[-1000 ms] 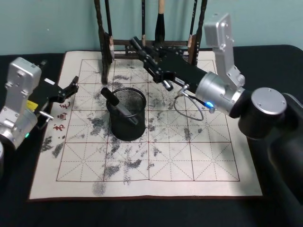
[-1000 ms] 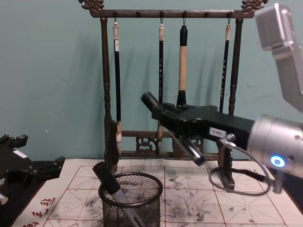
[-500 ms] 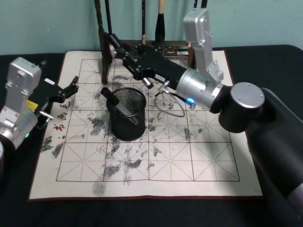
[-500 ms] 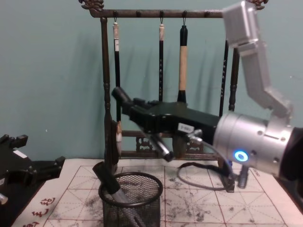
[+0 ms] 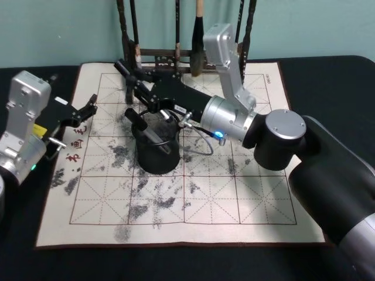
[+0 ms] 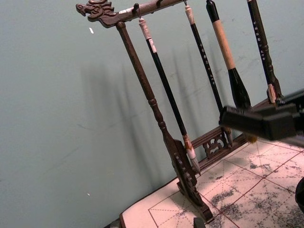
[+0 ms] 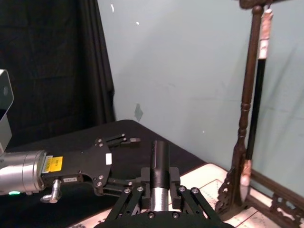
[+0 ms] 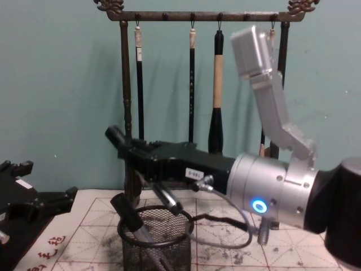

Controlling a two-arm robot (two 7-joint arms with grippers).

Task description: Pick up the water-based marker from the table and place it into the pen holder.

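One dark, silver-banded marker is pinched in the right gripper, slanting down over the black mesh pen holder. The left gripper rests open at the mat's edge.

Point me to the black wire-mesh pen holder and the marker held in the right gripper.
black wire-mesh pen holder (image 5: 157, 159), head view, front mesh wall.
marker (image 8: 115, 136), chest view, its dark capped end.
right gripper (image 5: 136, 84), head view, between fingertips.
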